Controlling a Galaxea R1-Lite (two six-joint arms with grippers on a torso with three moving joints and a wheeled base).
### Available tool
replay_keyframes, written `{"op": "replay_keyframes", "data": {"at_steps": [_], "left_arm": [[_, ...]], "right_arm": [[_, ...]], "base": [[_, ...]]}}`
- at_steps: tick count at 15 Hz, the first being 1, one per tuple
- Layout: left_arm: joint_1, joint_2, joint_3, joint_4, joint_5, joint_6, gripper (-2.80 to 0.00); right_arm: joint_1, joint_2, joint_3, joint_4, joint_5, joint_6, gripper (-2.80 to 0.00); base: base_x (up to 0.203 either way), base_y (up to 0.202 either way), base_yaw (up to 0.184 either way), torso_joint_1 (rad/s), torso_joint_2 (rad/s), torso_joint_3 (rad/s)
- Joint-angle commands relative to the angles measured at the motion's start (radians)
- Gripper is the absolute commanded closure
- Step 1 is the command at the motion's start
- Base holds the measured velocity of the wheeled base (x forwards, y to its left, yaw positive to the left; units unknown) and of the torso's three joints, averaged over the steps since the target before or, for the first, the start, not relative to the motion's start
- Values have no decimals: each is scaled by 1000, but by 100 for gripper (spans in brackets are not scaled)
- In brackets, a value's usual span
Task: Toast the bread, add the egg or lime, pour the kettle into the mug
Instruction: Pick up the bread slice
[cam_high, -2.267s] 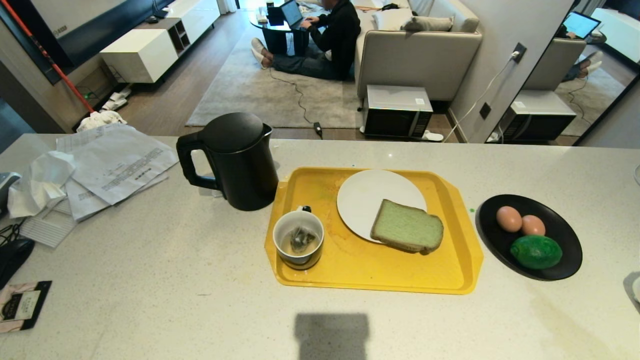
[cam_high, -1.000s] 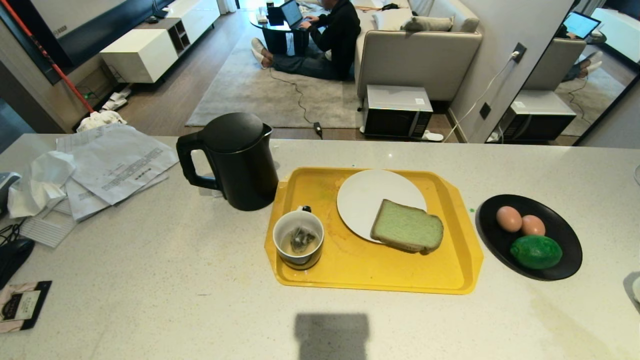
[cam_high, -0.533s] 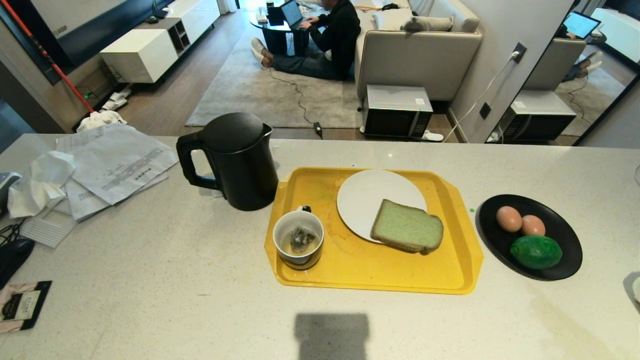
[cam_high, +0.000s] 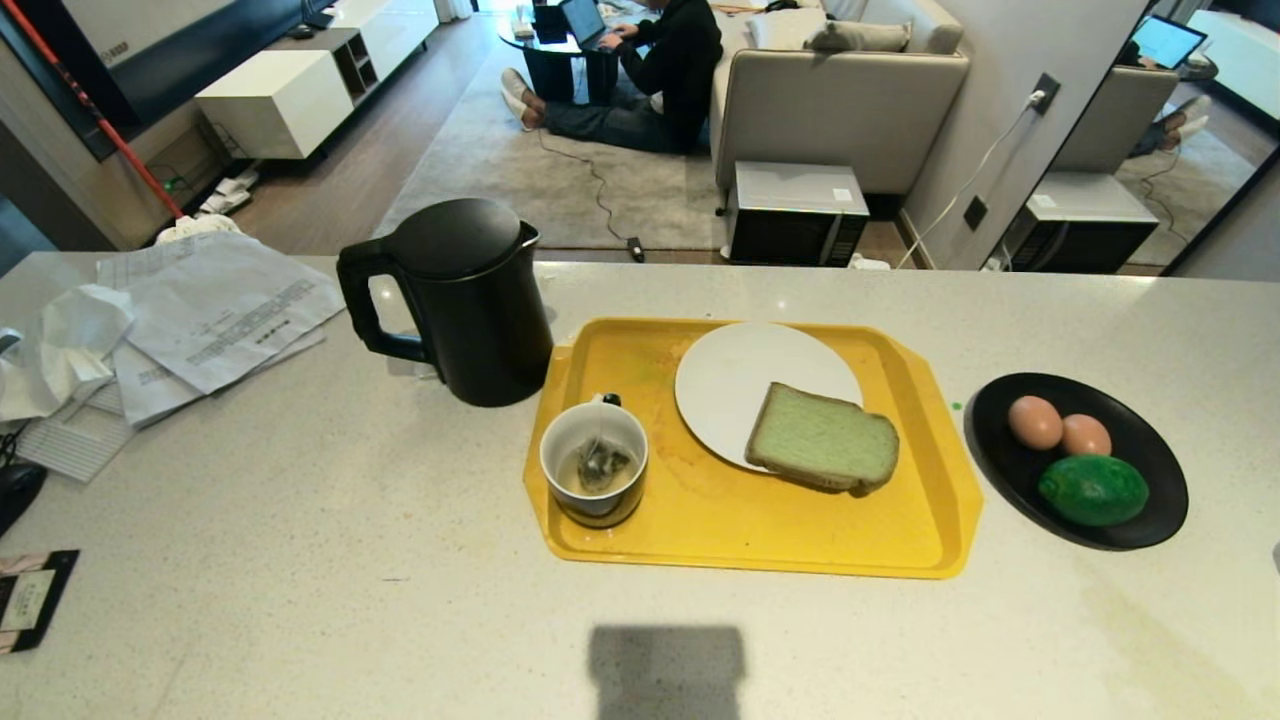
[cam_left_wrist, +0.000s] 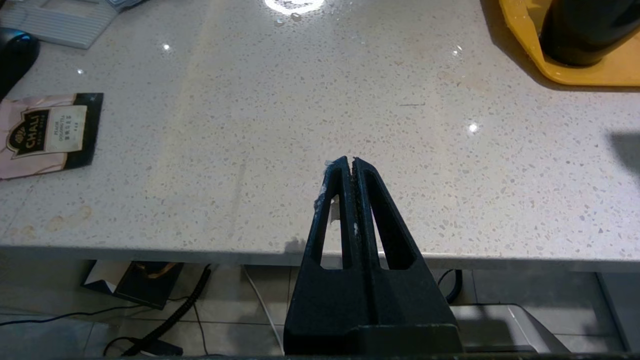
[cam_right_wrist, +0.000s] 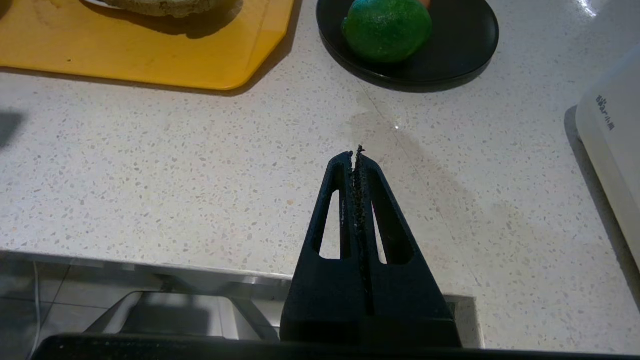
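While both arms hang parked at the tabletop's near edge, the left gripper and right gripper have their fingers pressed together, empty. On the yellow tray mid-tabletop, the bread lies half on a white plate, the mug at the tray's left edge. Left of the tray stands the kettle. Toward the right edge, a black dish holds two eggs and the lime.

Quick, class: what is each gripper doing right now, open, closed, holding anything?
Left gripper: closed, holding nothing, over the counter edge.
Right gripper: closed, holding nothing, over the counter edge, short of the lime.
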Motion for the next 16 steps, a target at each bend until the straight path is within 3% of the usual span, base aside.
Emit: {"op": "replay_keyframes", "data": {"at_steps": [1, 16], "left_arm": [[0, 1, 0, 0, 0, 0, 0], [0, 1, 0, 0, 0, 0, 0]], "right_arm": [[0, 0, 2, 0, 0, 0, 0], [0, 0, 2, 0, 1, 2, 0]], "base": [[0, 0, 0, -174, 310, 140], [0, 0, 0, -182, 330, 150]]}}
